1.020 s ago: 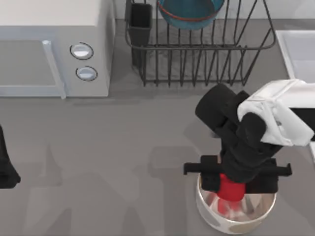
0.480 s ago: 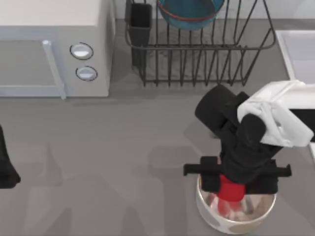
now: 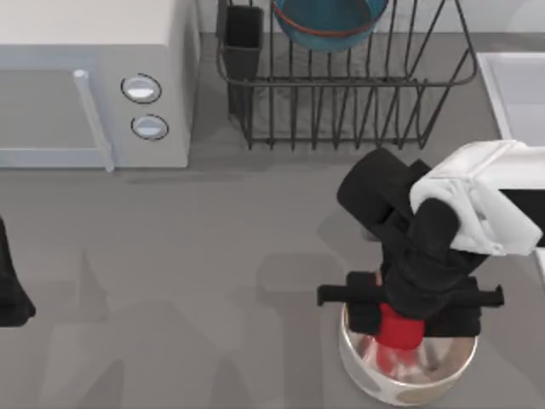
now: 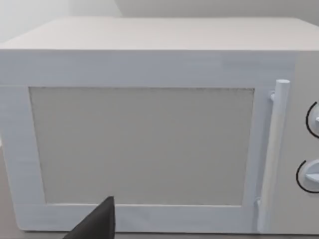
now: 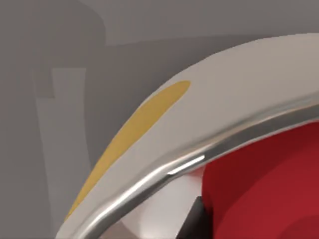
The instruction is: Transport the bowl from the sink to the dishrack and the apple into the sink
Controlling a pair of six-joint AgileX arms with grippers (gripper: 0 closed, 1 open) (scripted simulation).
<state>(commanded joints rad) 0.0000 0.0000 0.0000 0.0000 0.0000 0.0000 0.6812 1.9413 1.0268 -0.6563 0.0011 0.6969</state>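
We see the teal-blue round bowl (image 3: 328, 21) standing in the black wire dishrack (image 3: 358, 102), far side; the small red apple (image 3: 397, 327) sits in a glossy white bowl (image 3: 409, 375), near right; the pale sink (image 3: 511, 89) lies far right.

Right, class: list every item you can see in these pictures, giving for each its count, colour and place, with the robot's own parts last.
teal bowl: one, teal-blue with red-orange stripe, standing in the dishrack.
dishrack: one, black wire, top middle of table; dark cutlery cup at its left corner.
sink: one, pale grey-white, right edge.
microwave: one, white, top left, two round knobs.
white bowl: one, glossy white with an orange spot, bottom right.
apple: one, red, in the white bowl.
right gripper: black, down at the apple.
left gripper: black, left edge, parked.
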